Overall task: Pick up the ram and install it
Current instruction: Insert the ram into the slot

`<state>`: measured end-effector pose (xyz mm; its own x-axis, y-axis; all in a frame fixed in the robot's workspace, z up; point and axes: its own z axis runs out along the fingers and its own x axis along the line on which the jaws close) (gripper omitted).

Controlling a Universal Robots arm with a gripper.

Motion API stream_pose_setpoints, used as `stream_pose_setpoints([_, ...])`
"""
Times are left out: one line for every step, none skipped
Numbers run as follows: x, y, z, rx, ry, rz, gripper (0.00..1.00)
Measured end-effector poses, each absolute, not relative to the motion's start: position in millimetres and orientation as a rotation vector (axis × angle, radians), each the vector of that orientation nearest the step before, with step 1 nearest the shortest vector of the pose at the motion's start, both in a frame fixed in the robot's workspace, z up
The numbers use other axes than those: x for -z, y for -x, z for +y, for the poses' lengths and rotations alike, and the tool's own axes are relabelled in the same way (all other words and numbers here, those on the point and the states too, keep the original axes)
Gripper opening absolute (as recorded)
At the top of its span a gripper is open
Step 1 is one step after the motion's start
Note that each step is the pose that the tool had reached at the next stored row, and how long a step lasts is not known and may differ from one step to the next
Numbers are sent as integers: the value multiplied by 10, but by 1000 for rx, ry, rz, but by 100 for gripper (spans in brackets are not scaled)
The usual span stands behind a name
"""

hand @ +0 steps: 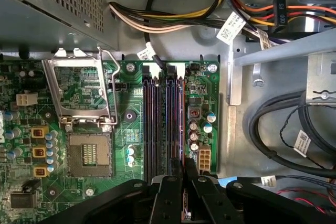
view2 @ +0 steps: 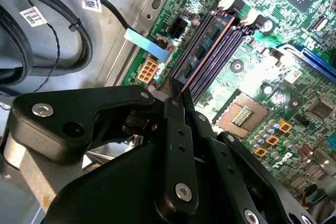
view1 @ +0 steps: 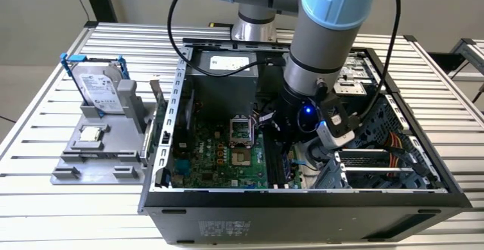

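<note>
Silver slatted aluminium table (view1: 76, 204) carries everything here. On it sits the big open black metal computer case (view1: 302, 204), lying on its side. The grey robot arm with pale blue joints (view1: 325, 40) plunges straight down into that case, towards the exterior view's right of its middle.

Down on the case floor lies the green motherboard (view1: 219, 159), and the arm's end is low above its right edge in the exterior view. Outside the case, on the exterior view's left, is the grey plastic parts holder (view1: 98, 153). The silver hard drive in a blue frame (view1: 98, 88) stands upright at its far end, and the small square silver CPU chip (view1: 90, 135) lies flat nearer the front.

Now the black two-finger gripper (view2: 176, 85): in both wrist views (hand: 184, 165) its fingers are drawn right in, almost together. They pinch the middle of the ram (view2: 209, 38), the thin long circuit-board stick. In the second wrist view it runs away from the fingertips along the row of long dark memory slots (hand: 152, 124), lined up with one of them. Whether it is fully seated, I can't tell.

Beside the slots sits the open square CPU socket (hand: 89, 153), with its metal latch frame (hand: 79, 90) swung up at its far side. Thick black cables (hand: 283, 124) loop on the bare case floor on the slots' other side.
</note>
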<state>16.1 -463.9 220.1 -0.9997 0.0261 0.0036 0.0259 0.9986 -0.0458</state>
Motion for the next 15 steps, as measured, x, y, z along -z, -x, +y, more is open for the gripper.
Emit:
stream_pose_setpoints([-2201, -161, -4638, -72, 41, -3136, 0])
stream_pose_setpoints([-2199, -161, -4638, -71, 41, -3136, 0])
stream_pose_setpoints([-2198, -161, -4638, -71, 42, -3136, 0])
stream_pose_setpoints([-2198, -161, -4638, -71, 42, -3136, 0])
stream_pose_setpoints([-2198, -161, -4638, -71, 43, -3136, 0])
stream_pose_setpoints([-2198, -161, -4638, -71, 43, -3136, 0])
stream_pose_setpoints([-2198, -161, -4638, -71, 43, -3136, 0])
stream_pose_setpoints([-2198, -161, -4637, -71, 43, -3136, 0])
stream_pose_setpoints([-2198, -161, -4637, -71, 43, -3136, 0])
stream_pose_setpoints([-2198, -161, -4638, -71, 43, -3136, 0])
stream_pose_setpoints([-2198, -161, -4638, -71, 43, -3136, 0])
stream_pose_setpoints([-2198, -161, -4638, -71, 43, -3136, 0])
stream_pose_setpoints([-2197, -161, -4638, -71, 44, -3136, 0])
stream_pose_setpoints([-2191, -161, -4637, -71, 46, -3136, 0])
stream_pose_setpoints([-2185, -160, -4637, -71, 47, -3136, 0])
